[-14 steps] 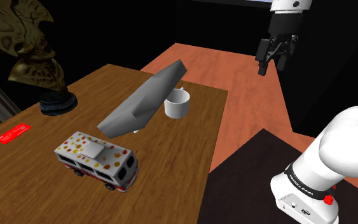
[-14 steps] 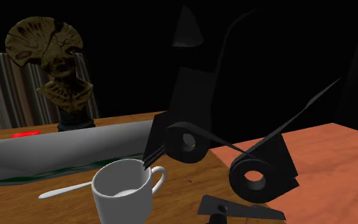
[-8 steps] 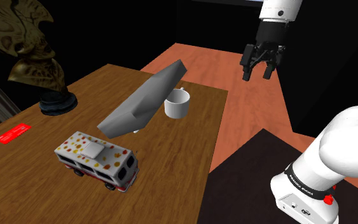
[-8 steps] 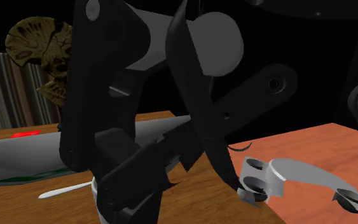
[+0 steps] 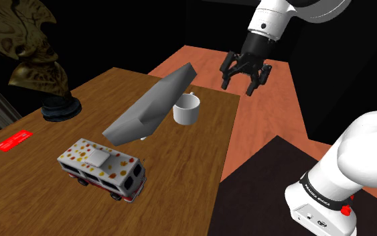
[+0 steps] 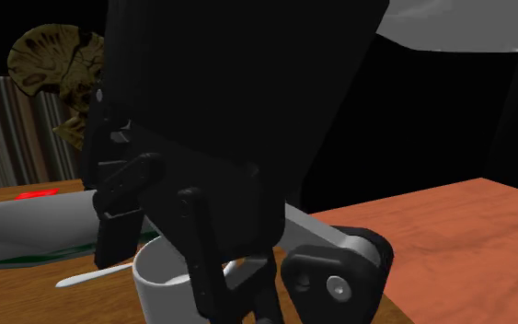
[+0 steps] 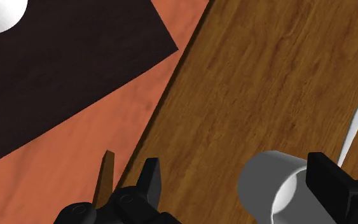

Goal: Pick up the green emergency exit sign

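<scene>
Aloft, hand (image 5: 240, 85) spread near white cup (image 5: 187, 110), grey sign (image 5: 150, 107) tilted beside it

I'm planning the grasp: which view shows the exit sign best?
The shoulder view: the whole sign shows, a plain grey slab, tilted, its raised end above the white mug. The second exterior view catches one grey stretch with a green strip along its lower edge.

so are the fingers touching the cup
Apart. In the shoulder view the open fingers hang above and right of the cup, a clear gap between them.
</scene>
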Controlling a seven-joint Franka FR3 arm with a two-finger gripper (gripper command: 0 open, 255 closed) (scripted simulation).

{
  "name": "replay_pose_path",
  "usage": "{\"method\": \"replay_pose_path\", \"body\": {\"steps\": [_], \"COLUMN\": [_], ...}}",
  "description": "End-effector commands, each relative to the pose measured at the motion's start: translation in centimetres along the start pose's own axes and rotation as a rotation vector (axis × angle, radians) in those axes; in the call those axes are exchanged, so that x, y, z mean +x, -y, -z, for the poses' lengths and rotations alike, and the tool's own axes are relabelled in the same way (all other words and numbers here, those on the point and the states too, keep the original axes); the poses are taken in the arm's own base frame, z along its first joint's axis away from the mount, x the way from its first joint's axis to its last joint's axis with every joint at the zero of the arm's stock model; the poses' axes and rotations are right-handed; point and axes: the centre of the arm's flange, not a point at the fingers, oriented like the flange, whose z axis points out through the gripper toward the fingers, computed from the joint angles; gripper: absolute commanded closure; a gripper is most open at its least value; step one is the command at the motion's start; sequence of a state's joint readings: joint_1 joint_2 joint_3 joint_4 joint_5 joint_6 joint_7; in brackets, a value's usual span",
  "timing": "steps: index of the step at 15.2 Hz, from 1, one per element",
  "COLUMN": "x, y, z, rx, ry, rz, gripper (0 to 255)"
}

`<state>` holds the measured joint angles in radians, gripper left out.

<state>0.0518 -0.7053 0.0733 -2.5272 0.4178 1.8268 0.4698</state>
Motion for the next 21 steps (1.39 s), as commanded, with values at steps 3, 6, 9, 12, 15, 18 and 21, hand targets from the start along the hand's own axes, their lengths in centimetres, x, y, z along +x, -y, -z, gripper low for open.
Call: {"method": "replay_pose_path", "body": {"steps": [3, 6, 9, 12, 15, 18, 21], "x": [1.1, 2.2, 3.4, 4.8, 6.3, 6.5, 6.8], "y": [3.0, 5.2, 7.5, 9.7, 11.7, 11.3, 10.8], "z": [-2.1, -3.3, -4.4, -5.3, -5.9, -7.4, -8.8], "rx": [0.123, 0.212, 0.301, 0.390, 0.471, 0.471, 0.471], "ry": [-0.015, -0.026, -0.037, -0.047, -0.057, -0.057, -0.057], "rz": [-0.094, -0.162, -0.230, -0.298, -0.360, -0.360, -0.360], "gripper": [0, 0, 0, 0, 0, 0, 0]}}
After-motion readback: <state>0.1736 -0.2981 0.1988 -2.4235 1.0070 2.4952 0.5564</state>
